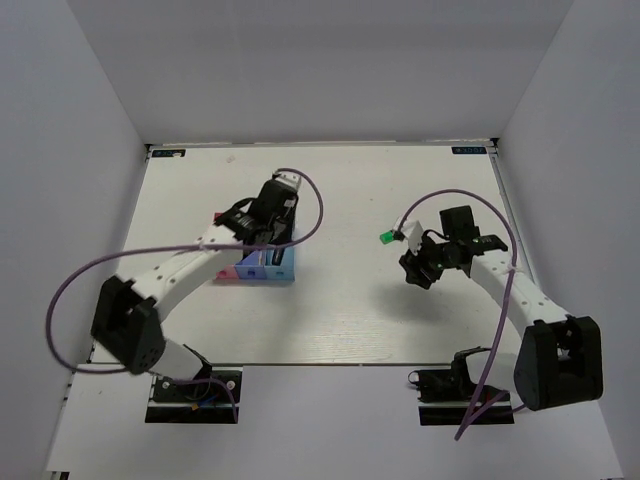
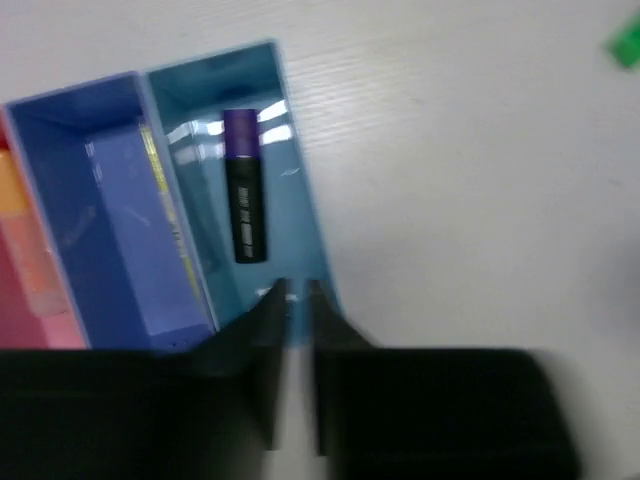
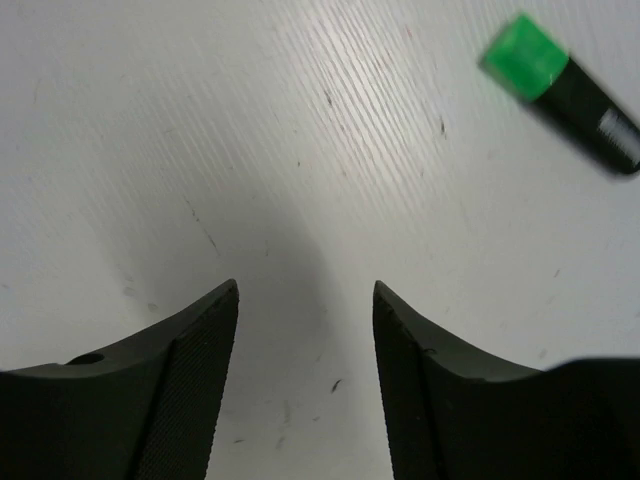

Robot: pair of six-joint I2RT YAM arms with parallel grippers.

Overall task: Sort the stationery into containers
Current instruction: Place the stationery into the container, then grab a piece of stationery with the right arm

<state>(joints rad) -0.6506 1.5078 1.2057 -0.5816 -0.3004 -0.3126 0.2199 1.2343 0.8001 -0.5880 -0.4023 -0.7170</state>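
One green highlighter (image 3: 560,95) sits upper right, off-line from the right gripper (image 3: 306,292), jaws spread; closing here would probably grab air; left gripper (image 2: 298,292) pinched closed, empty.

My left gripper (image 2: 295,290) hangs with its jaws pressed together over the near end of the light blue bin (image 2: 200,170). Its thin walls fence that slot on both sides, and a purple-ended highlighter (image 2: 245,190) lies along the middle of its floor. The dark blue bin (image 2: 110,230) adjoins on the left, with the pink-red bin (image 2: 15,290) beyond it. To the right of the bins the table (image 2: 470,200) lies open. My right gripper (image 3: 305,290) holds its jaws apart over bare table. The green-ended highlighter (image 3: 560,90) lies ahead and to the right, apart from both fingers. White walls (image 1: 90,120) close off the table's left, far and right sides.
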